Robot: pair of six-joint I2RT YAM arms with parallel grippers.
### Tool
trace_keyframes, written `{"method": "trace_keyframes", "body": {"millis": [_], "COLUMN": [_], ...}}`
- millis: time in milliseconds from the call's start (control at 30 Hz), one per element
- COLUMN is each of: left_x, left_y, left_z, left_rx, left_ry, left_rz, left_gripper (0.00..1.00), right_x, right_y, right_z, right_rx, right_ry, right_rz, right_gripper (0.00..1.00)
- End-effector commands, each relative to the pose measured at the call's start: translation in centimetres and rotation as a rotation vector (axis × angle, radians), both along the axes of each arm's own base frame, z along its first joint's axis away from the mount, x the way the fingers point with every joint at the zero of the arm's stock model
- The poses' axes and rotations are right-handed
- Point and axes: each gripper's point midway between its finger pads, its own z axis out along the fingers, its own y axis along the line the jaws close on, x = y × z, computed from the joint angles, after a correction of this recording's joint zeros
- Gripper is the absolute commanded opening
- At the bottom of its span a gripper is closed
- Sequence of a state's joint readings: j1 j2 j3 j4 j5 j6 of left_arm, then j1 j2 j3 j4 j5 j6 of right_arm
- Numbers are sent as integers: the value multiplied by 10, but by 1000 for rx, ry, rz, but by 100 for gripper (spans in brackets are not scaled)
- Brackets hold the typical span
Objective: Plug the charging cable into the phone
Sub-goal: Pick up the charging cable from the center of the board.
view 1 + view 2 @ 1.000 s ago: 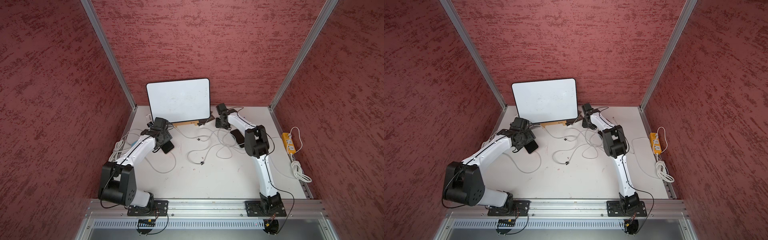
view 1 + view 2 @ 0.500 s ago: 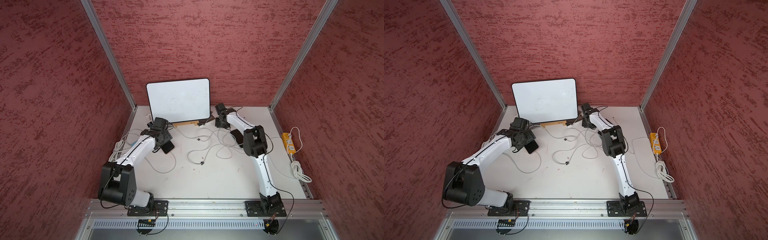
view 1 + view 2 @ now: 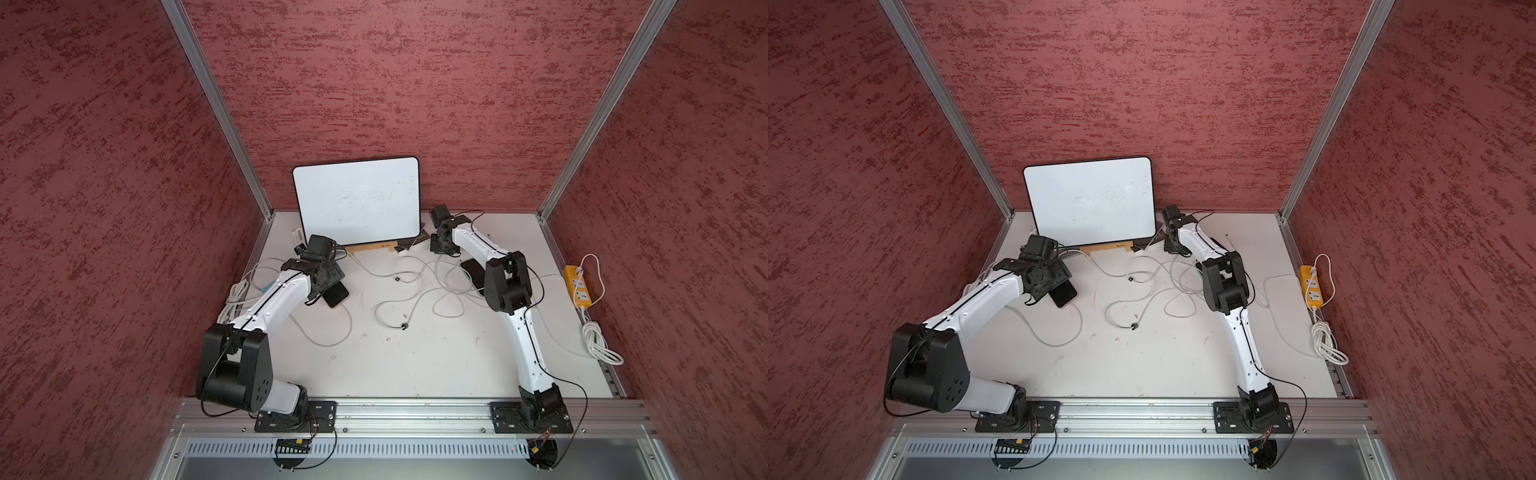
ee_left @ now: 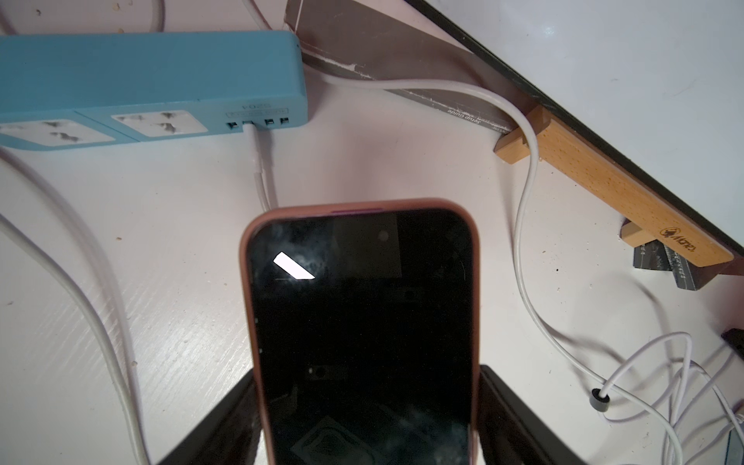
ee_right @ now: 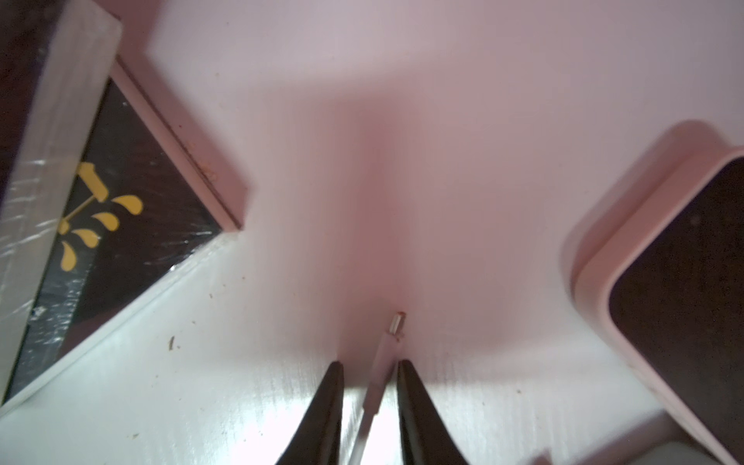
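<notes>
We count 2 phones: held phone (image 4: 362,314) clamped in left gripper (image 4: 366,394); 2nd phone (image 5: 676,282) lies near right gripper (image 5: 370,366), jaws flanking 1 cable plug (image 5: 393,328), pinched or not we can't tell. 2 power strips: blue strip (image 4: 149,76), yellow strip (image 3: 577,286).

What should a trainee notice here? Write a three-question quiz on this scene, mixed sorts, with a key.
1. What does the left end effector hold?
A. a phone
B. a mug
C. a pen
2. True or false: the white cable runs between the fingers of the right end effector.
3. Fill in: in the left wrist view, the power strip beyond the phone is ___ in colour.
Key: 1 A; 2 true; 3 blue.
</notes>
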State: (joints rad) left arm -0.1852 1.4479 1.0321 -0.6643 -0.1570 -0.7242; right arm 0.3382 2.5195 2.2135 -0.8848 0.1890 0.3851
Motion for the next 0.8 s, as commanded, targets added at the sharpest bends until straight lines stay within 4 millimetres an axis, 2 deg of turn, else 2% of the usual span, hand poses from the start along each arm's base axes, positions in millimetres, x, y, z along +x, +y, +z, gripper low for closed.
{"method": "trace_keyframes", "body": {"millis": [0,300,433,500,567,600,667,767], "left_x": [7,7,7,7,7,7,8,10], "left_y": [0,-1,-2,-2,-3,-4,-7,-10], "left_z": [12,9,9,9,11,13,17,27], "left_rx": [-5,-9,-15,-17,-23,-33,-49,-71], "left_ry": [-50,-41,-40,-39,-43,-48,-56,-76], "left_rz": [-7,-9,-10,-10,-10,-12,-16,-17], "left_gripper": [0,0,0,0,0,0,0,0], "right_x": [-7,-4,-1,1,0,0,-2,-24], "right_y": [-12,-12,-7,-4,7,19,47,78], "right_z": [-24,-25,-17,-5,14,30,72,135], "right_rx": [-47,-26,-1,14,73,151,317,547], "right_ry": [63,61,47,27,11,-12,-106,-242], "right_rz": [-12,-3,17,37,84,121,211,329], "right_gripper": [25,17,7,0,0,0,0,0]}}
